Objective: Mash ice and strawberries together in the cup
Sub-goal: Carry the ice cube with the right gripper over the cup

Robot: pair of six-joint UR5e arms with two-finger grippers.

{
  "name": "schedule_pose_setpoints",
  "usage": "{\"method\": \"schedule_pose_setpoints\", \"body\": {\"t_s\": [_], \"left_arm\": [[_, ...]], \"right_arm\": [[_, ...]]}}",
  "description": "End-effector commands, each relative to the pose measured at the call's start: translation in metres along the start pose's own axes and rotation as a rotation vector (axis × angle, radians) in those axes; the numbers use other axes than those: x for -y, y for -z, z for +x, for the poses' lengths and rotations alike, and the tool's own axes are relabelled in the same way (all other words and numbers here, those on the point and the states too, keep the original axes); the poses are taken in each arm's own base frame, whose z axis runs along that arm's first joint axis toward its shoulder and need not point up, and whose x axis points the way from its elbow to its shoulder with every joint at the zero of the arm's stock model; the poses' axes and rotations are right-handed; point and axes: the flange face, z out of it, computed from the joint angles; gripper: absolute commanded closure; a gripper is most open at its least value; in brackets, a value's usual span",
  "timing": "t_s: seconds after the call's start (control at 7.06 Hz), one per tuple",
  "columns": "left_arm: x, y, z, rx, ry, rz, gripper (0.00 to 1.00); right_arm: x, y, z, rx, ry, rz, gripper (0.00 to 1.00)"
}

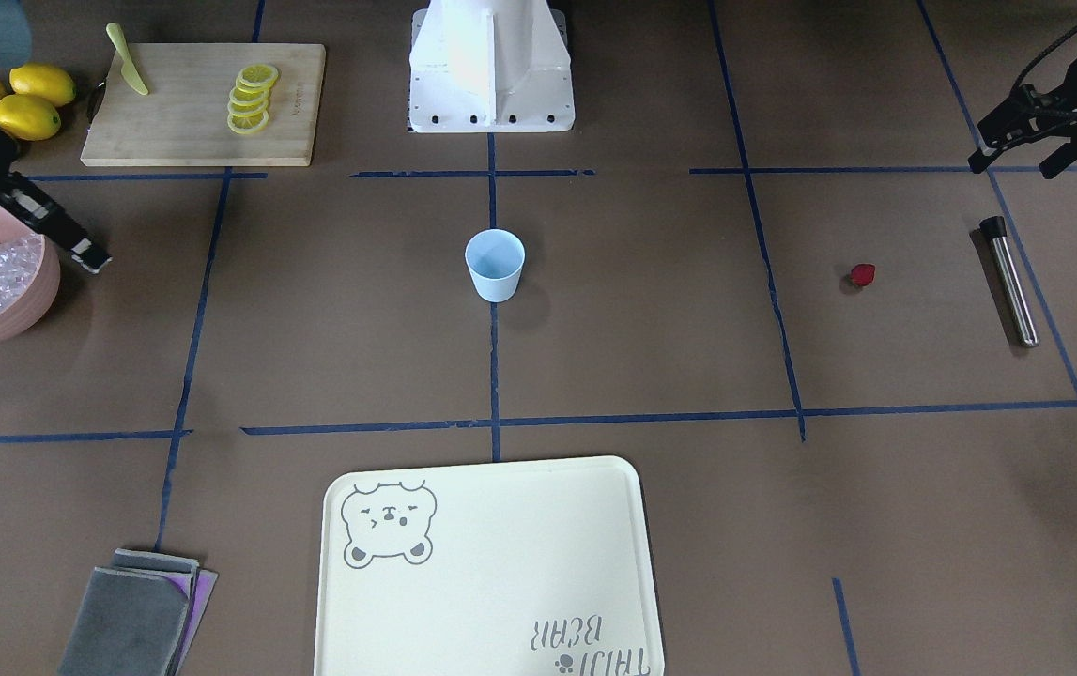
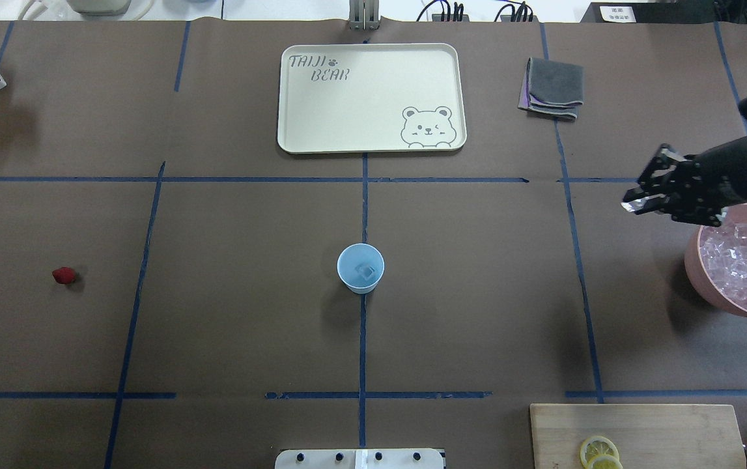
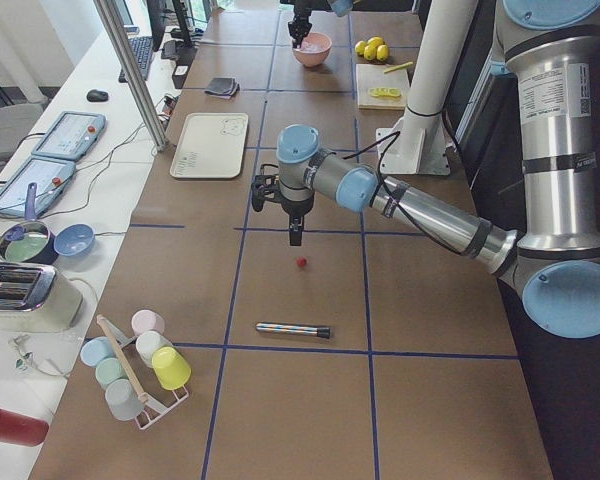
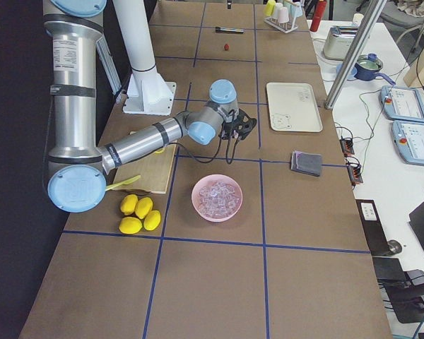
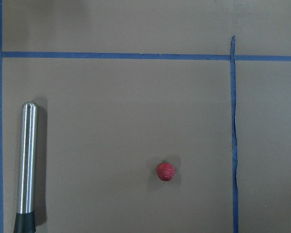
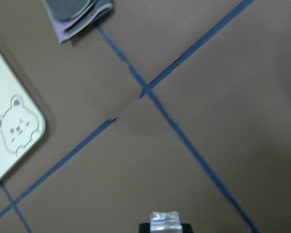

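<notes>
Brown desk gridded with blue tape. The right pincer [image 2: 637, 203] hangs just beside the bowl [image 2: 695, 273], nipped shut on one ice cube [image 6: 165, 222]. The left pincer [image 1: 1012, 169] hovers near the strawberry [image 2: 64, 275], spread, holding nothing. The cup [image 2: 360, 268], mid-desk and well apart from both, holds a second cube [image 2: 365, 271]. The glassy cube may slip mid-carry, or a low finger may tip the light cup. Nothing stands between right pincer and cup; tray [image 2: 288, 130] and board [image 2: 673, 423] flank the lane.

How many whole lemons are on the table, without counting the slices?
4 lemons, clustered beside the cutting board's end, by the pink bowl: two nearer the board, two farther from it. The front-facing view shows only three; one is hidden or out of frame there.
</notes>
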Motion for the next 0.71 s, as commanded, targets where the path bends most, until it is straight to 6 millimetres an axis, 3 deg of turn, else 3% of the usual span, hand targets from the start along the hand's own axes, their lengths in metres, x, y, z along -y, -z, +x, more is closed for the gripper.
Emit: {"method": "schedule_pose_setpoints", "body": {"t_s": [0.0, 0.14, 0.28, 0.57], "left_arm": [[0.0, -0.001, 0.0, 0.003, -0.001, 0.001, 0.0], [0.0, 0.0, 0.0, 0.004, -0.004, 0.002, 0.0], [0.001, -0.002, 0.0, 0.007, -0.004, 0.002, 0.0], [0.001, 0.0, 0.001, 0.004, -0.004, 0.005, 0.0]], "right_arm": [[-0.101, -0.041, -0.125, -0.056, 0.088, -0.119, 0.99], [-0.14, -0.05, -0.159, -0.068, 0.121, -0.138, 0.99], [-0.182, -0.072, -0.176, -0.054, 0.181, -0.118, 0.99], [-0.234, -0.137, -0.215, -0.079, 0.233, -0.072, 0.99]]}}
